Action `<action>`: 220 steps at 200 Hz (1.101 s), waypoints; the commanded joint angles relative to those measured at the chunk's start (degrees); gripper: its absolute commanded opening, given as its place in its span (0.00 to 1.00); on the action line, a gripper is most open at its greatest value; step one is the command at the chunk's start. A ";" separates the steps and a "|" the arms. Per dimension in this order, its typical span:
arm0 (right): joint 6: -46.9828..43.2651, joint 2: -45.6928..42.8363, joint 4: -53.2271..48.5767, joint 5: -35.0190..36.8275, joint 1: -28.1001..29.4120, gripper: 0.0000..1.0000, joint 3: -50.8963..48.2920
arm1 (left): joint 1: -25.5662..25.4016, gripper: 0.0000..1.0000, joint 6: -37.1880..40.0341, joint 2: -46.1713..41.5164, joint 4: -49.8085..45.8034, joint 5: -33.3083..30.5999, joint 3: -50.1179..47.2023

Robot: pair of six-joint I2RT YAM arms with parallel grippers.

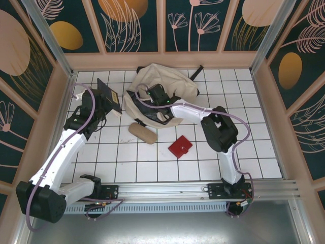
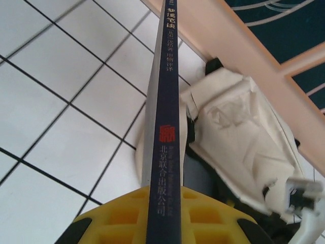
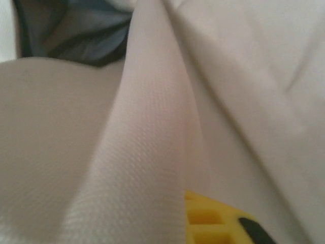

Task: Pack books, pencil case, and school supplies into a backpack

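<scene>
My left gripper (image 1: pixel 103 103) is shut on a navy-blue book (image 1: pixel 109 95), held on edge above the tiles left of the backpack (image 1: pixel 170 81). In the left wrist view the book's spine (image 2: pixel 163 127) runs up from between the yellow fingers (image 2: pixel 122 218), and the cream backpack (image 2: pixel 238 137) lies to its right. My right gripper (image 1: pixel 155 94) sits at the backpack's opening. It is shut on a fold of the cream fabric (image 3: pixel 152 132), beside one yellow finger (image 3: pixel 213 218). The tan pencil case (image 1: pixel 142 133) and the red square case (image 1: pixel 180 146) lie on the tiles in front of the backpack.
Wooden walls (image 1: pixel 162 60) close in the white tiled floor (image 1: pixel 132 162) at the back and both sides. The dark lining of the backpack (image 3: pixel 76 35) shows past the gripped fold. Open tiles lie along the front, near the arm bases.
</scene>
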 commanded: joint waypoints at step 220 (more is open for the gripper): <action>9.13 -8.14 -2.12 1.10 -5.16 0.06 16.52 | -6.15 0.00 -9.40 20.73 44.85 37.24 -5.95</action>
